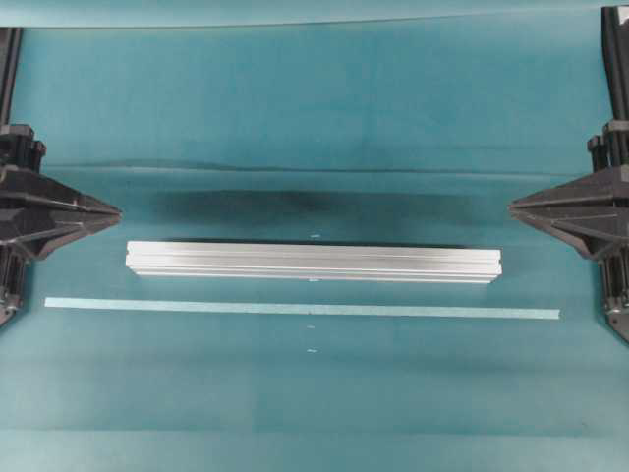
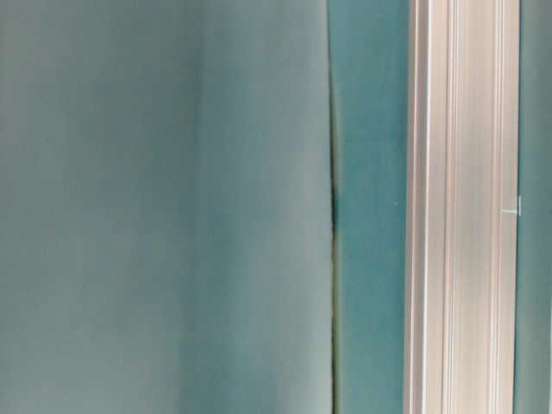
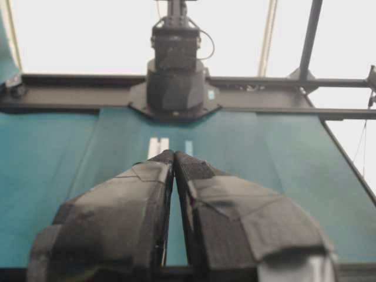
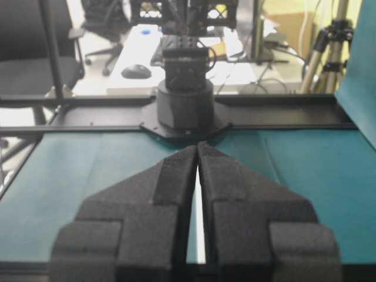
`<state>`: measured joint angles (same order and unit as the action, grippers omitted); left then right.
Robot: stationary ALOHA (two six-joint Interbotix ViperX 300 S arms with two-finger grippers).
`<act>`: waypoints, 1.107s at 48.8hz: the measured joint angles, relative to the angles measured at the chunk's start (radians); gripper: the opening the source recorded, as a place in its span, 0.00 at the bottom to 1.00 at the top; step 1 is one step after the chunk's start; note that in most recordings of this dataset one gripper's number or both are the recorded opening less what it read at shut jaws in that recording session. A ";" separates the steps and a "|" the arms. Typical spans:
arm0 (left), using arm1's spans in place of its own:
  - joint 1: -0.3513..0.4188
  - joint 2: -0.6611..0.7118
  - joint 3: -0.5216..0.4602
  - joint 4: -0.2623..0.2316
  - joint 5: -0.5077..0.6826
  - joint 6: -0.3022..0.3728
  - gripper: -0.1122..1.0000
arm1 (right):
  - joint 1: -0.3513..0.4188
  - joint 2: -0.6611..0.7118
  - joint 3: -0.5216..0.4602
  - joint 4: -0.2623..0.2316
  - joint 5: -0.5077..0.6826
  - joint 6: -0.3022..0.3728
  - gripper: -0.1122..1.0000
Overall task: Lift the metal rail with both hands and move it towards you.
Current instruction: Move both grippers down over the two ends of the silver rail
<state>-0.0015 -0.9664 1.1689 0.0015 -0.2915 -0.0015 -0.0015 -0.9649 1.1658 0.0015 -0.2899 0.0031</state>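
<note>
Rail: a long, straight, silver aluminium rail [image 1: 313, 263] with lengthwise grooves lies flat on the teal cloth-covered surface [image 1: 314, 108], about midway between the far and near edges.
Long axis: it runs side to side, one end towards each arm.
Tape: a thin, flat, pale tape strip [image 1: 301, 309] lies parallel to the rail, just on its near side, not touching it.
Left gripper: the black left gripper [image 1: 114, 209] sits at the surface's left edge, its fingers [image 3: 147, 176] pressed together and pinching nothing, its tip pointing inward.
Right gripper: the black right gripper [image 1: 514, 206] mirrors it at the right edge, fingers [image 4: 176, 170] also pressed together and empty.
Key relation: each rail end lies inward of its gripper's tip and slightly towards the near edge; neither arm looks closer, and both are clear of the rail.
Likely next step: both sets of fingers would need to spread before reaching in to the rail's ends.
</note>
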 measured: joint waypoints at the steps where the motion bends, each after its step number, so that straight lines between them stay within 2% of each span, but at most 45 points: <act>1: 0.000 0.000 -0.002 0.002 0.002 0.000 0.23 | 0.000 0.000 0.000 0.002 0.000 -0.002 0.23; 3: 0.002 0.005 -0.023 0.005 0.044 -0.015 0.24 | 0.000 -0.002 -0.006 0.011 0.008 0.006 0.21; 5: 0.005 0.017 -0.055 0.008 0.098 -0.035 0.18 | 0.000 -0.002 -0.025 0.044 0.032 0.018 0.16; 8: 0.015 0.034 -0.101 0.009 0.181 -0.049 0.12 | -0.005 -0.002 -0.057 0.101 0.118 0.044 0.12; 13: 0.025 0.064 -0.173 0.014 0.324 -0.046 0.07 | -0.018 0.008 -0.115 0.127 0.304 0.060 0.12; 20: 0.025 0.135 -0.268 0.015 0.515 -0.049 0.06 | -0.040 0.049 -0.196 0.130 0.554 0.089 0.12; 29: 0.025 0.241 -0.353 0.015 0.655 -0.049 0.06 | -0.081 0.176 -0.308 0.129 0.816 0.132 0.12; 45: 0.049 0.448 -0.480 0.017 0.893 -0.046 0.06 | -0.092 0.453 -0.471 0.129 1.092 0.127 0.11; 54: 0.058 0.578 -0.583 0.018 1.066 -0.040 0.06 | -0.092 0.568 -0.560 0.087 1.201 0.097 0.11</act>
<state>0.0568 -0.3881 0.5860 0.0199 0.7747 -0.0414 -0.0936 -0.3973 0.6059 0.0890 0.9112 0.0997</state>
